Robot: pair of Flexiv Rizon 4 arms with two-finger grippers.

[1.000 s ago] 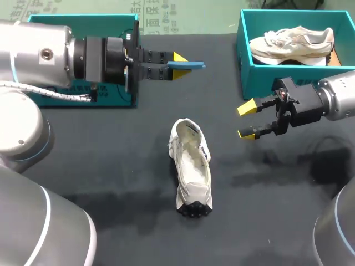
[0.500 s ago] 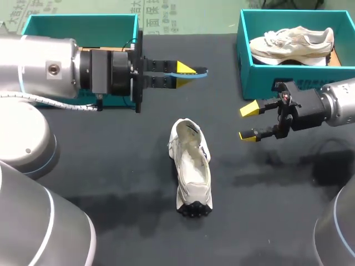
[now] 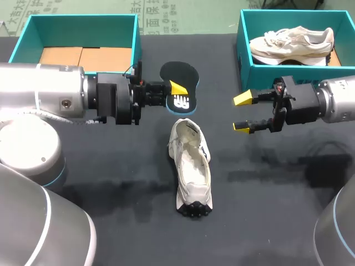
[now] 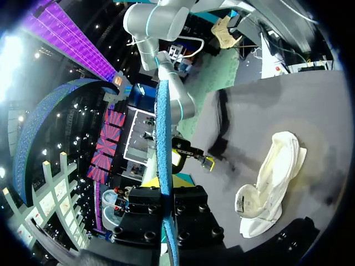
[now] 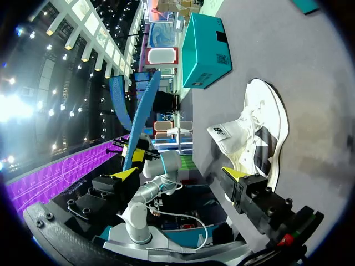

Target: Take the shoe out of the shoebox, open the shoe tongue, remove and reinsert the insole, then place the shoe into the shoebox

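A white shoe (image 3: 191, 166) lies on the dark table, toe toward the far side, its opening facing up. My left gripper (image 3: 174, 91) is shut on the black, blue-edged insole (image 3: 181, 83), which hangs just beyond the shoe's toe with its flat face up. The left wrist view shows the insole (image 4: 163, 127) edge-on between the left gripper's (image 4: 165, 184) jaws, with the shoe (image 4: 272, 183) lying off to one side. My right gripper (image 3: 243, 113) stands open to the right of the shoe, holding nothing. The right wrist view has the right gripper (image 5: 180, 174), the shoe (image 5: 260, 130) and the insole (image 5: 136, 124) ahead.
A teal shoebox (image 3: 242, 55) at the back right holds a second, beige shoe (image 3: 291, 43). Another teal box (image 3: 77, 18) with a cardboard floor stands at the back left.
My left arm has come nearer the shoe and turned the insole from edge-on to flat face up. The right gripper has shifted slightly left and stays open.
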